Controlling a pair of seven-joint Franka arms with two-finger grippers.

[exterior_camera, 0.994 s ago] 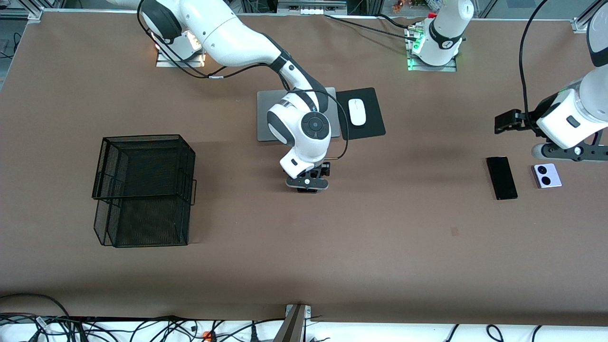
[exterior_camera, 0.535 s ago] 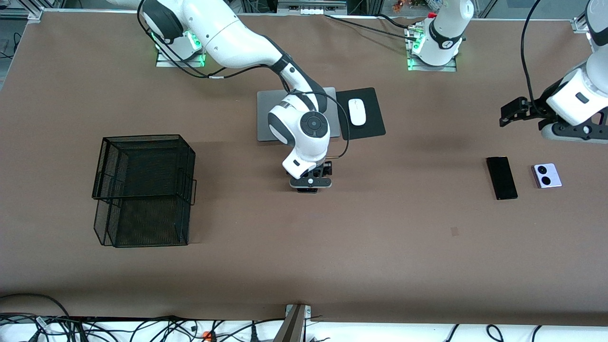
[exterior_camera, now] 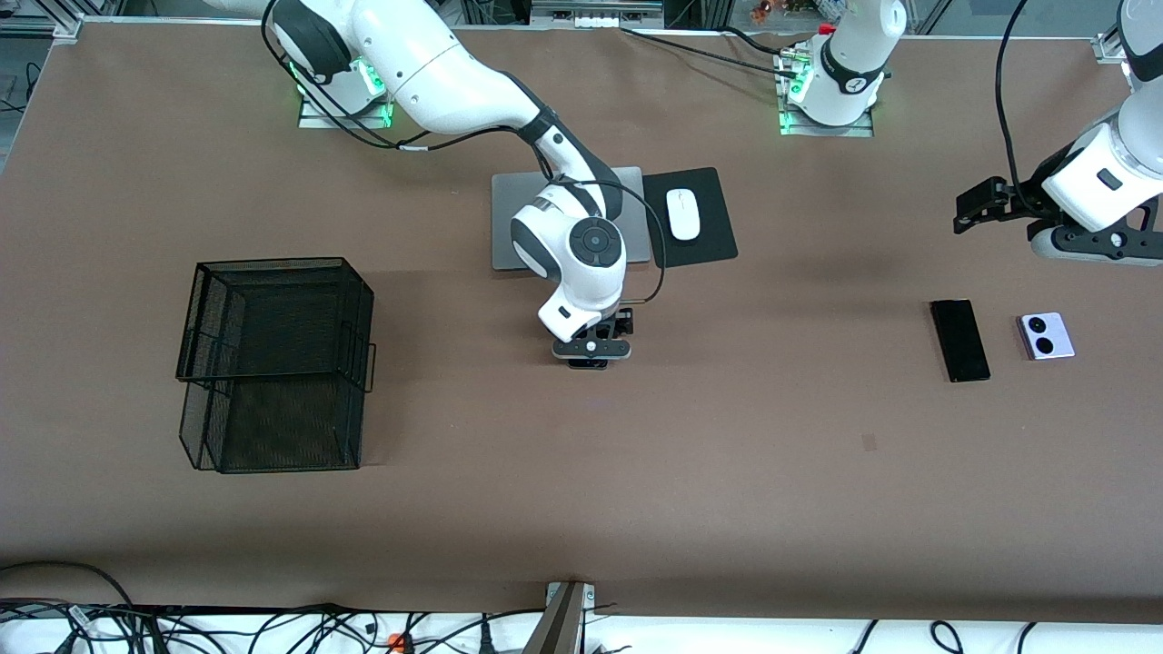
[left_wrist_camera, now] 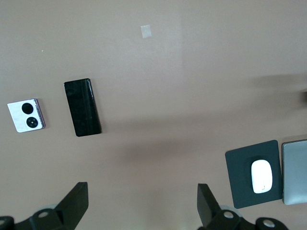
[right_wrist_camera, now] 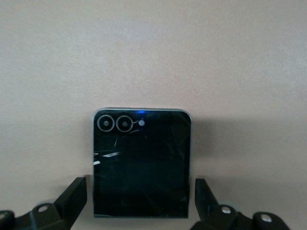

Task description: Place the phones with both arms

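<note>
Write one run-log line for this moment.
right gripper: open, astride black folded phone mid-table | left gripper: open, raised, idle | slim black phone, lilac phone: untouched on table

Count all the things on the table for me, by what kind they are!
Phones: 3 (black folded phone, long black phone, lilac-white phone)
Wire baskets: 1 (black basket)
Computer mice: 1 (white mouse)
Mouse pads: 1 (black pad)
Grey slabs: 1 (grey slab)
Total: 7
</note>
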